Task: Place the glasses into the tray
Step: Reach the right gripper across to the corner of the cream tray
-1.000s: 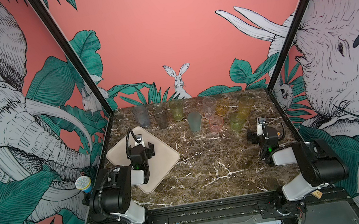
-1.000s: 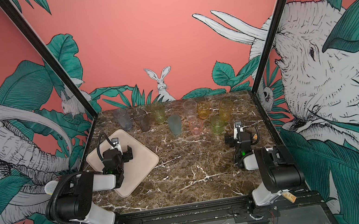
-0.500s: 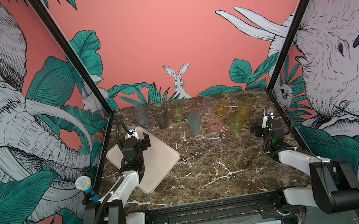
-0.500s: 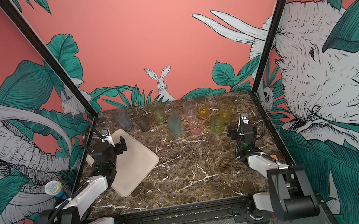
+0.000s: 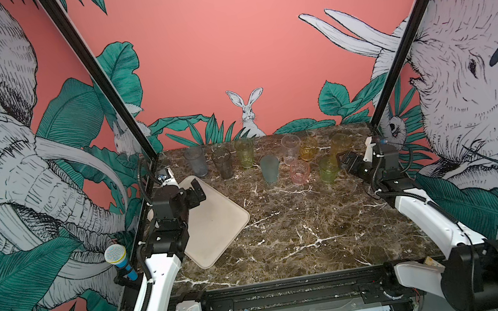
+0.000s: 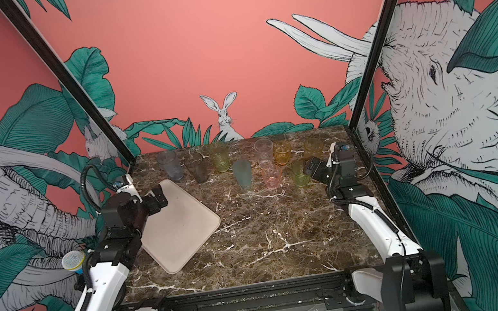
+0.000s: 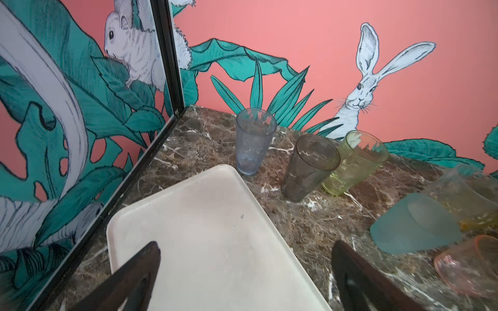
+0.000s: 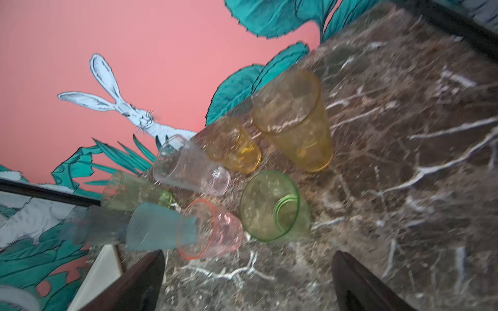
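On the marble table, in both top views, the tray lay askew at about nine o'clock with its surface bare. The glasses stood on the table itself, spread from eleven to one o'clock near the far edge, apart from the tray. The left pincer hung above the tray's far end, jaws wide apart, gripping nothing. The right pincer, equally spread and empty, hovered at two o'clock just beside a short green glass.

9 glasses, 12 o'clock: 6 tall, 3 short. 1 tray, approx 9 o'clock. 1 mic, 8 o'clock.
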You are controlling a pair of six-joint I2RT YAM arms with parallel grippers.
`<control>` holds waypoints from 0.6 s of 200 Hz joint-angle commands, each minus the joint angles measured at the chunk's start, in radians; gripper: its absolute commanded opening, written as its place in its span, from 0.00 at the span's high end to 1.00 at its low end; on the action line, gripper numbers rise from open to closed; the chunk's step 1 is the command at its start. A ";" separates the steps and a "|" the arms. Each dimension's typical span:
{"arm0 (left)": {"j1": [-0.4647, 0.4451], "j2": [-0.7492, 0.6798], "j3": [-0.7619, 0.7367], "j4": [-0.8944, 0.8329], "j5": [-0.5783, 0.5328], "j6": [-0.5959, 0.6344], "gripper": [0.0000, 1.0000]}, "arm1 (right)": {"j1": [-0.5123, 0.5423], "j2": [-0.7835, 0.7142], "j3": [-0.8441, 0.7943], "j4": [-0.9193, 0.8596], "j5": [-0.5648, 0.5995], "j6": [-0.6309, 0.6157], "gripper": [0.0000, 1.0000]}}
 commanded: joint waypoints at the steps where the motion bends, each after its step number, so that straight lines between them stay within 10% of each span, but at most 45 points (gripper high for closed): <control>1: 0.000 -0.060 0.036 -0.213 0.059 -0.067 0.01 | 0.122 -0.019 0.052 -0.150 -0.030 0.115 0.01; 120: 0.001 -0.251 0.082 -0.415 -0.042 -0.068 0.00 | 0.829 0.261 0.296 -0.230 0.406 0.280 0.05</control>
